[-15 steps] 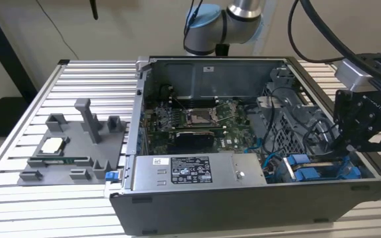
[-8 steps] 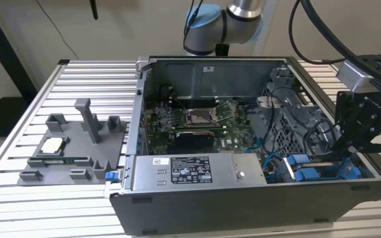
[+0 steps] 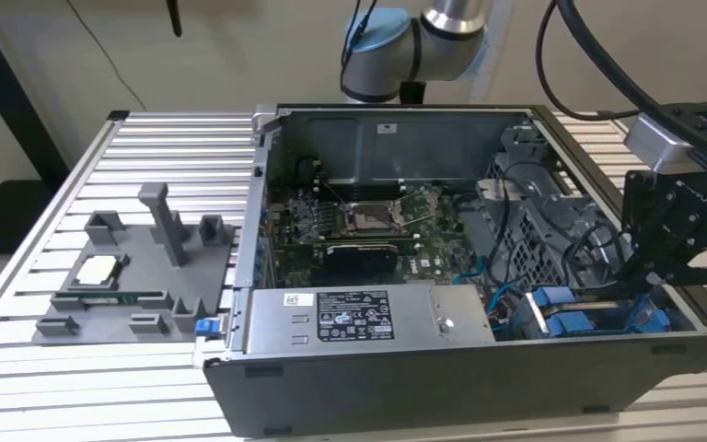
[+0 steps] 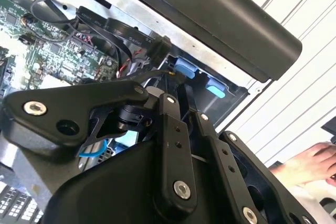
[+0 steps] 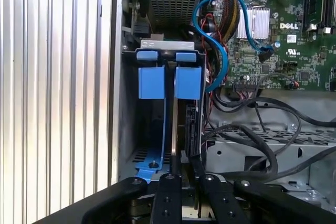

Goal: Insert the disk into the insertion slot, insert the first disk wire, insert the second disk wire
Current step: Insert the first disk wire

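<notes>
The disk [image 5: 152, 81] stands on edge in its bright blue carrier inside the insertion slot [image 5: 127, 129], a grey metal bay at the case's front corner on the exterior view's right. Two blue carrier tabs [image 3: 552, 320] show there in the exterior view. My gripper [image 5: 184, 157] reaches down into the bay, its two black fingers [image 5: 174, 179] close together and shut on a black disk wire's connector. In the exterior view the gripper [image 3: 643, 276] hangs just over the blue carrier. A blue wire [image 5: 224, 59] and black wires [image 5: 262, 135] lie loose beside the bay.
The open computer case [image 3: 452, 378] lies on a slatted table, with the power supply box [image 3: 353, 318] along its front and the motherboard [image 3: 366, 221] behind. A grey parts fixture [image 3: 133, 276] sits on the exterior view's left. A person's hand [image 4: 307, 163] rests outside the case.
</notes>
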`<state>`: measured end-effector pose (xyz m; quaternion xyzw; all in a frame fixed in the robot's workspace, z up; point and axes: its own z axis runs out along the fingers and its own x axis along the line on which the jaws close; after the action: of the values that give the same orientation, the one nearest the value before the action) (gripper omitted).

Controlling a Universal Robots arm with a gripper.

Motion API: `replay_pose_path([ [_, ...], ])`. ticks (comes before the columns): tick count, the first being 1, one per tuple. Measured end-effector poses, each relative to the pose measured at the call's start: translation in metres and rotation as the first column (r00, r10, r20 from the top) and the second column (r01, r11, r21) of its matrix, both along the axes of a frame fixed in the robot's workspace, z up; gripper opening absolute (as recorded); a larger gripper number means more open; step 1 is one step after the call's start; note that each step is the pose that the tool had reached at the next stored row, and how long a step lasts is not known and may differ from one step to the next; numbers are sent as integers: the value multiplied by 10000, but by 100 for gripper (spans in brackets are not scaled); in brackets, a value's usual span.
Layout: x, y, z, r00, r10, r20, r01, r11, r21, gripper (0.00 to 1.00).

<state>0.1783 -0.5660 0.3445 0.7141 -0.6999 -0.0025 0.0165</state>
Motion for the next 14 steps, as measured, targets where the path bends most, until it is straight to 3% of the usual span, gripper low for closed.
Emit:
replay_pose_path([
  [10,-135,0,-8,10000,-9,8,9,10000,-2,19],
  [12,-186,7,-9,10000,-10,82,10,10000,5,19],
  [14,-222,13,-9,9998,-11,208,10,10000,24,19],
])
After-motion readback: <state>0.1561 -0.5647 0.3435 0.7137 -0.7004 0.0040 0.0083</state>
